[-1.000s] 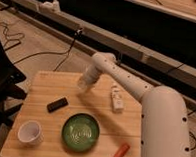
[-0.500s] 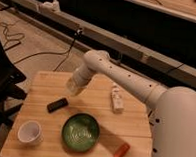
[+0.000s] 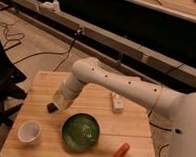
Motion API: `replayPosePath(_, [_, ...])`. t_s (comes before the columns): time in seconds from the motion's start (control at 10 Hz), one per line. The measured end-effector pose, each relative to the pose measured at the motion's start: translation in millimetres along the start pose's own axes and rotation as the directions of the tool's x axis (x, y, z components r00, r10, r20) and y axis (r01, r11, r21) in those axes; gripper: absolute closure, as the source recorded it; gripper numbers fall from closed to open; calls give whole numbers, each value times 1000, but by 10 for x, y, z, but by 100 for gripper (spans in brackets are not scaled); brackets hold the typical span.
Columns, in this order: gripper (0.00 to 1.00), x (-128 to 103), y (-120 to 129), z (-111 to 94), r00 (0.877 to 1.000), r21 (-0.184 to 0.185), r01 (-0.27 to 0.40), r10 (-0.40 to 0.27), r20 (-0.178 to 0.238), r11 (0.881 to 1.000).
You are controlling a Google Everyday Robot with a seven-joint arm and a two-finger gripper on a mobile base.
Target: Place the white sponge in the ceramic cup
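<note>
Camera view:
- Gripper [image 3: 59, 101] hung up-left of bowl [image 3: 81, 132], fingers together, high over black bar [image 3: 51, 108].
- Sponge was not seen lying on table [image 3: 133, 130]. Pale lump at gripper tip was possibly it, unconfirmed.
- Cup [image 3: 29, 132] stood left of bowl, near it. Bottle [image 3: 117, 102] lay up-right of bowl.
- Risks:
  - Gripper nudging bar.
  - If sponge was held, release short of cup would drop it on table.
  - Cup mouth small, sponge could catch rim.
  - Arm sweep could clip bowl.
</note>
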Motion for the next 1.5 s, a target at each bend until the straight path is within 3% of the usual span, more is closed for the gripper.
replayPosePath(0.2, [100,-98,147,32,1000,-19,-6,6,4,1000])
replayPosePath(0.7, [100,-111,134,36,1000,-19,-6,6,5,1000])
replayPosePath(0.9, [100,-241,165,80,999,-44,37,-37,2,998])
replayPosePath(1.2, [100,-728,201,229,982,-85,189,-188,20,978])
replayPosePath(1.5, [100,-1307,142,508,947,-111,320,-312,83,941])
